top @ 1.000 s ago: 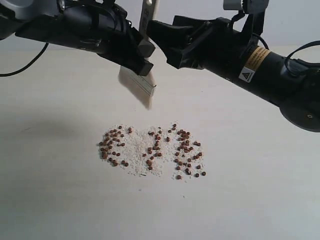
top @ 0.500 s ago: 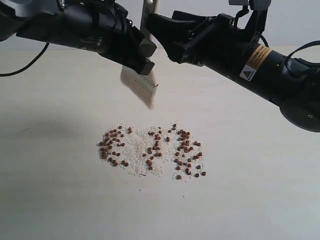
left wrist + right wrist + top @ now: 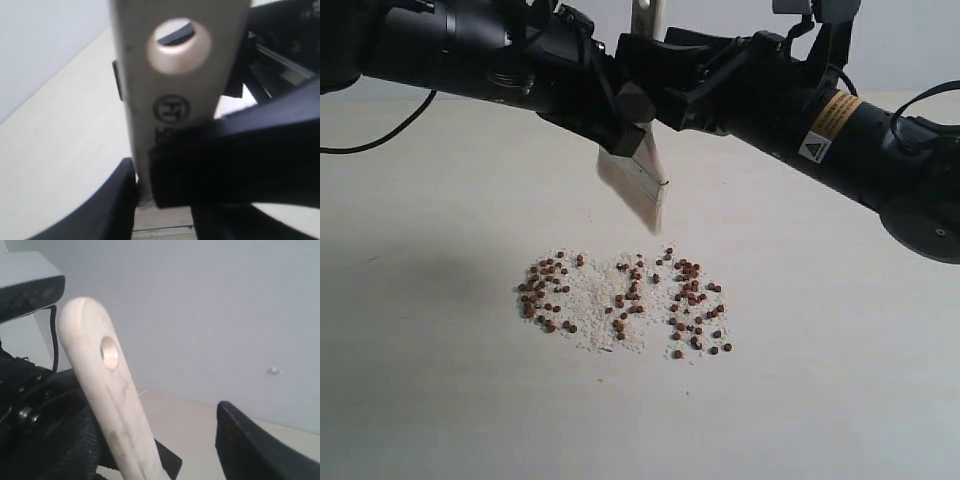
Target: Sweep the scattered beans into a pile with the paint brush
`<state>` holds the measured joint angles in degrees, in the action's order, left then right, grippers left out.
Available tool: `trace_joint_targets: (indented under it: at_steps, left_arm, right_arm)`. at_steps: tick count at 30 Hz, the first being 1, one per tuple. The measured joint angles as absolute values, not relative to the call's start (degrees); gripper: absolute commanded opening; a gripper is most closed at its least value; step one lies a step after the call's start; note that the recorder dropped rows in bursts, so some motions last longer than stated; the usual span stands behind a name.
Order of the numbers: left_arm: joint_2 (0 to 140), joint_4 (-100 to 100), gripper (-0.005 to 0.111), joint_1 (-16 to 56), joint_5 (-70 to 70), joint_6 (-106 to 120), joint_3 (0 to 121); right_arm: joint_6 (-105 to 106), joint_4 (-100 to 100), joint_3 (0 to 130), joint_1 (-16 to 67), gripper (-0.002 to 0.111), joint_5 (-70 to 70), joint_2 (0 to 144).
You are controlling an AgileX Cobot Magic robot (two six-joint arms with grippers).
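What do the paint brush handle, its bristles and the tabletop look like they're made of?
The paint brush handle looks like pale bare wood, smooth and matte, with faint grey streaks and a black printed stamp. Its bristles look off-white and soft; natural or synthetic fibre, too blurred to tell. The tabletop looks cream, smooth and matte, perhaps laminate.

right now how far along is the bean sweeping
Done: the left gripper has the paint brush clamped by its handle, lifted. In hand: the bristles hang in the air near the beans, touching none, while the right gripper stands open by the handle's top. Left: all the sweeping; the beans lie scattered in loose patches, no pile.
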<state>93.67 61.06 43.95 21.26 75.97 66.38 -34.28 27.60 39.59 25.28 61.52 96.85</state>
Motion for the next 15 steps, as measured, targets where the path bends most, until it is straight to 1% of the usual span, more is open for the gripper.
trace_joint_targets:
  at_steps: [6,9,15]
  left_arm:
    - [93.9,61.2,0.000,43.9,23.5,76.4,66.4]
    - [93.9,61.2,0.000,43.9,23.6,76.5,66.4]
    - [93.9,61.1,0.000,43.9,23.9,77.5,66.4]
  right_arm:
    - [-32.0,27.4,39.6,25.3,0.059,59.9,96.8]
    - [-32.0,28.1,39.6,25.3,0.053,59.9,96.8]
    - [-32.1,30.0,39.8,25.3,0.049,59.9,96.8]
